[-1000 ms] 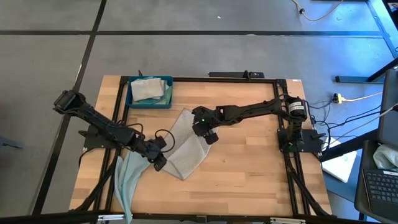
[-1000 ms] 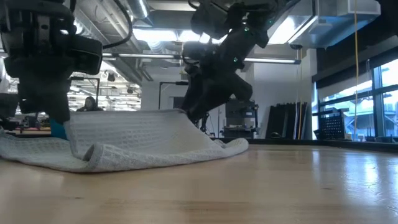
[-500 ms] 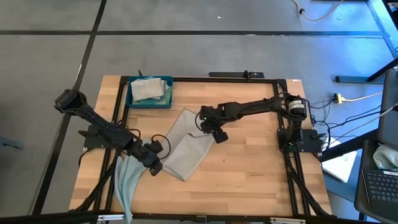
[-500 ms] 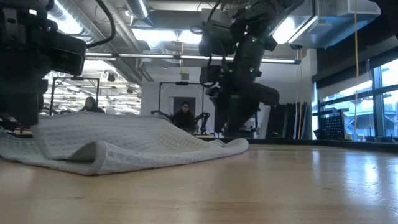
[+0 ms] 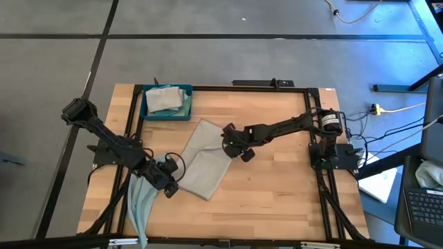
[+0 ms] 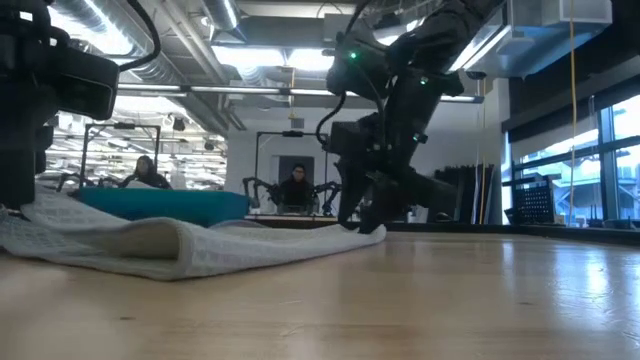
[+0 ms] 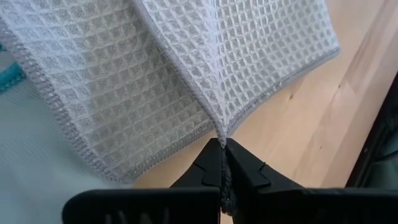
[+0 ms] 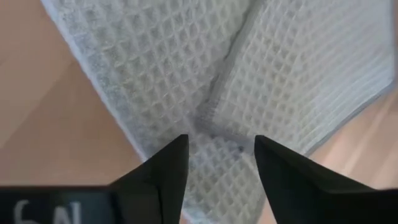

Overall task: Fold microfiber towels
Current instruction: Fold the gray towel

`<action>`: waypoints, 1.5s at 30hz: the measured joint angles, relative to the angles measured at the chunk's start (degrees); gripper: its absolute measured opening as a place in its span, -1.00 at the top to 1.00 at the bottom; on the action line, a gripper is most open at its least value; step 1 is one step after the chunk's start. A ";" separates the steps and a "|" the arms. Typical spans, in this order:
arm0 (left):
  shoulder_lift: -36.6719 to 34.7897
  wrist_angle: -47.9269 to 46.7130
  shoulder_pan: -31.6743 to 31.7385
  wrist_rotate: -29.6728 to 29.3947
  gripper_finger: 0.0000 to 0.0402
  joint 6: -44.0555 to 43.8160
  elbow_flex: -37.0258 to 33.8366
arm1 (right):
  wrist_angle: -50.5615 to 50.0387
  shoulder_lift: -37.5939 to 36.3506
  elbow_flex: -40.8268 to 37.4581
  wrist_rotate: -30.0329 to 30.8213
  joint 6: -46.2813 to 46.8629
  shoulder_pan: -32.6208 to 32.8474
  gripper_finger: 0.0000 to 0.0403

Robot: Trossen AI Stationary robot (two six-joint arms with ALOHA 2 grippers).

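Premises: robotics laboratory or open workshop hall. Evidence: a wooden table (image 5: 277,187) in a black metal frame stands on a grey floor (image 5: 208,62) marked with dark lines, with cables (image 5: 387,111) trailing beside it. The low view shows exposed ceiling ducts (image 6: 190,60), strip lighting (image 6: 250,58) and tall windows (image 6: 590,170). 2 people (image 6: 296,188) sit at further benches, 1 beside another robot arm rig (image 6: 262,188). A laptop keyboard (image 5: 423,207) sits at the table's side.
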 joint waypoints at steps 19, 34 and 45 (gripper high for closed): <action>0.00 -0.72 -0.72 -1.96 1.00 0.53 0.00 | 0.83 0.09 0.00 -0.06 -7.32 -0.13 0.17; 0.00 -0.92 -1.22 -3.74 1.00 1.78 0.00 | 3.88 0.09 0.00 -3.61 -24.24 -1.08 0.17; 0.00 -0.90 -1.24 -7.01 1.00 4.73 0.00 | 5.20 0.09 0.00 -8.88 -24.52 -2.67 0.26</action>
